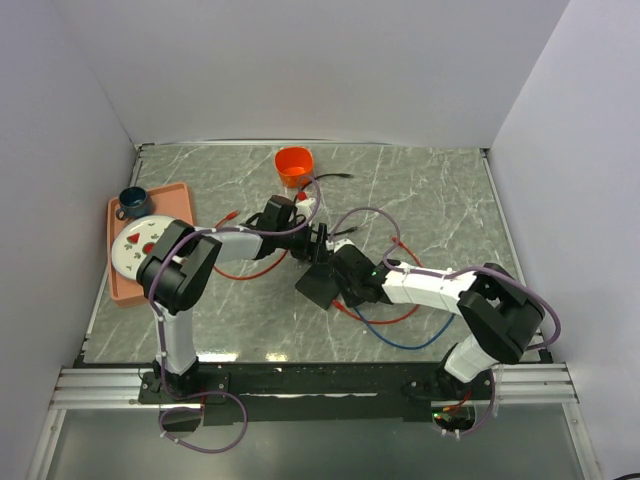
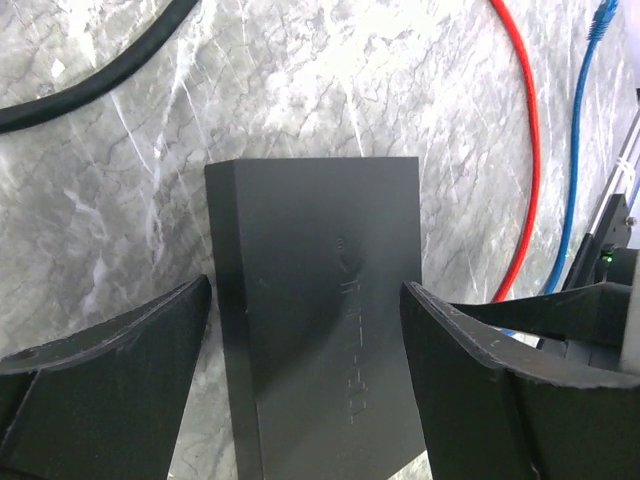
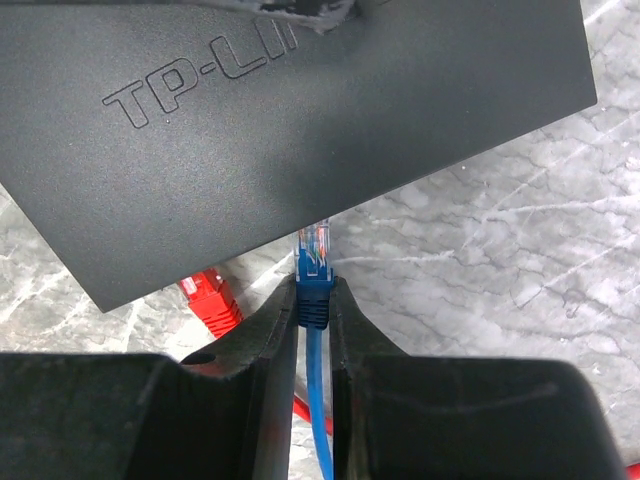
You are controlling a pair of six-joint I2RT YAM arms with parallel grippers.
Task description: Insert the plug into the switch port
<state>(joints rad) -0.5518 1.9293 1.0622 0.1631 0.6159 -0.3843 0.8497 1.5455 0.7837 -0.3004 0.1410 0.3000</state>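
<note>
Right tool (image 3: 313,292) clenched on blue plug (image 3: 314,272), clear tip up against near edge of black TP-Link switch (image 3: 300,140); port not visible. Switch flat on marble counter (image 3: 480,260), mid-counter. Left tool (image 2: 305,300) spread wide, fingers (image 2: 150,350) on either side of switch, opening. Red plug (image 3: 210,297) just beside blue plug.

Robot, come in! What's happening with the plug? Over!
Right gripper shut on blue plug. Left gripper straddling black switch box, grip unclear. Plug tip at box edge, port hidden. Red plug close beside.
</note>
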